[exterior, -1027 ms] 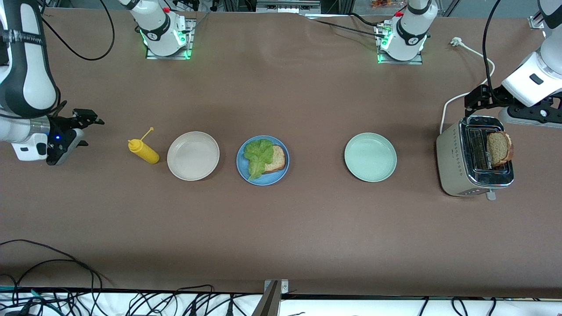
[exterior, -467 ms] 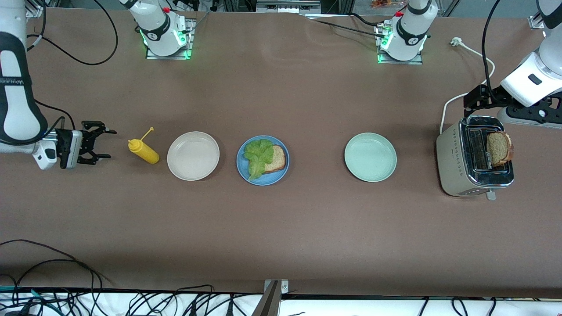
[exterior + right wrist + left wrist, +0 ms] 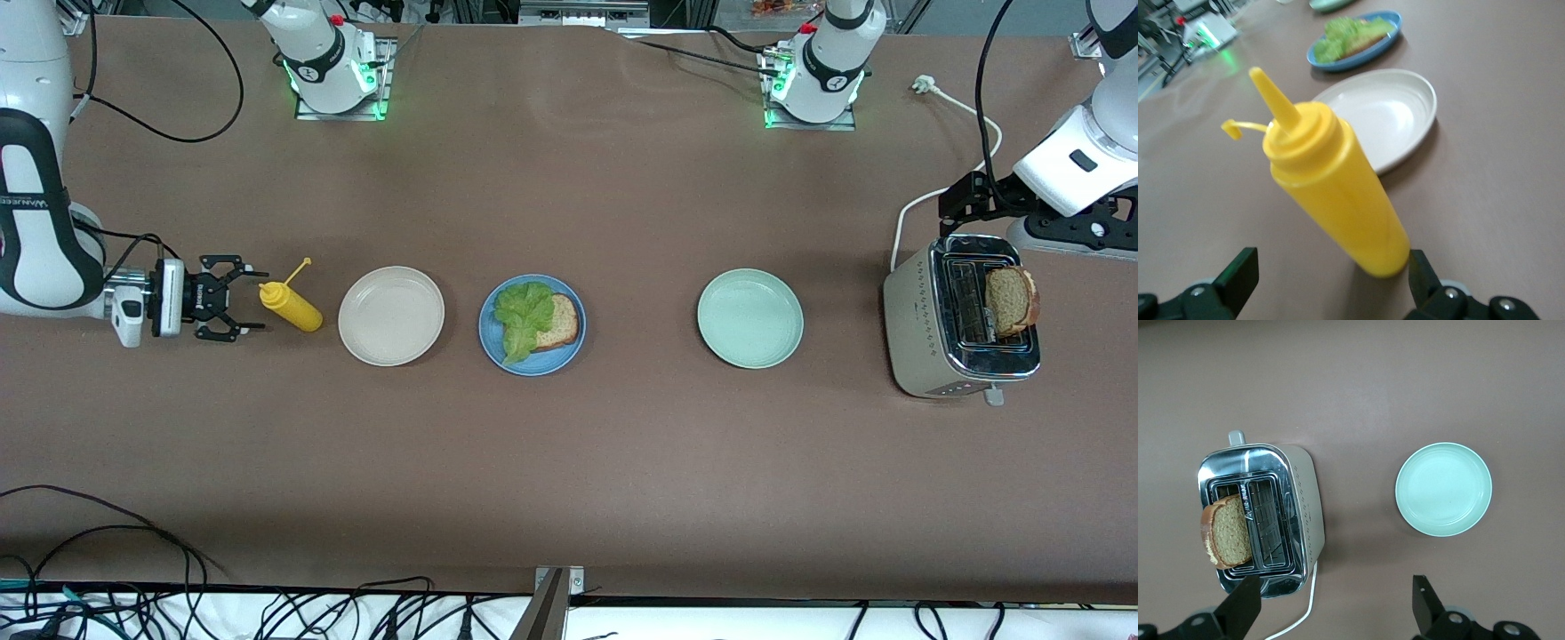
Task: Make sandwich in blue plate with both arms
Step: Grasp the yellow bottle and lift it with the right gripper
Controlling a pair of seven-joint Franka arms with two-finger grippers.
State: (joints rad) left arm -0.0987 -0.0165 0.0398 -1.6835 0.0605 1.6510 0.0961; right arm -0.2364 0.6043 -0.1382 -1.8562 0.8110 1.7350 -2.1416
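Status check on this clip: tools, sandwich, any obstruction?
Right tool open at mustard bottle. Left tool open over toaster. Lettuce on toast, blue plate; second slice in toaster. Nothing blocking.

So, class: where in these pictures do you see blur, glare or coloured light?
Right wrist view: the yellow bottle is softly blurred, and the blue plate blurrier. Left wrist view: the toaster is sharp, its chrome top gleaming. Front view: green light glows at both arm bases; the toaster's chrome shines.
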